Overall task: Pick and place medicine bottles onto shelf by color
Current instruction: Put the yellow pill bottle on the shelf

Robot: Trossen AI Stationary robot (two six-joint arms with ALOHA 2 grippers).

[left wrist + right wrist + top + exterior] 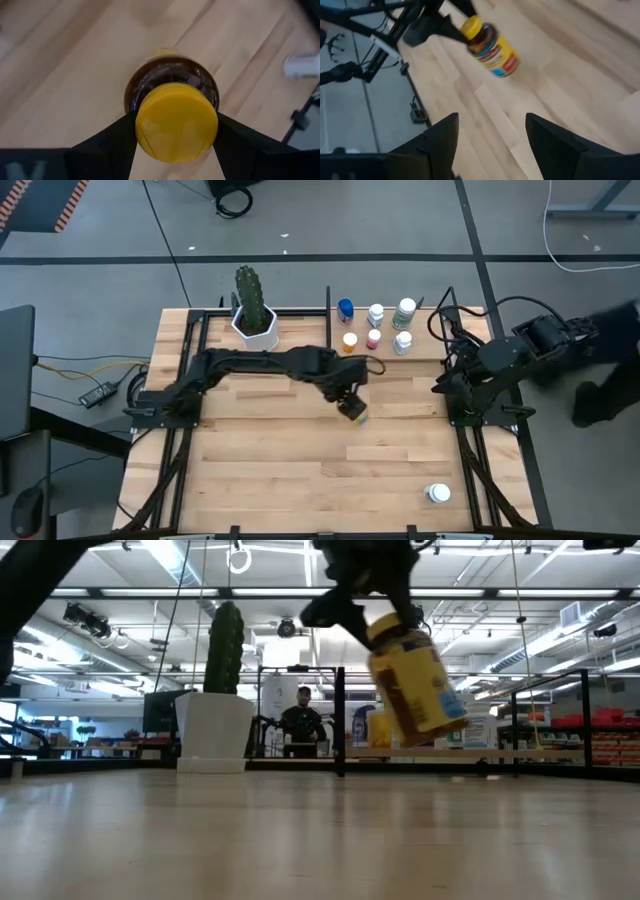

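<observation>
The yellow-capped amber bottle [176, 120], hanging tilted above mid-worktop [280, 460], is what we are carrying, left jaws closed around its cap, so it could be slipping free before the shelf [390, 360].

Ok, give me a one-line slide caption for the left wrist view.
Left gripper clamps the yellow cap of an amber medicine bottle, lifted above the wooden tabletop.

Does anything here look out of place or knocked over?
One white bottle sits alone near the table's front right corner, far from the group of bottles at the shelf; whether it is upright is unclear. The yellow-capped amber bottle hangs tilted only because the left gripper holds it by the cap above the table.
</observation>
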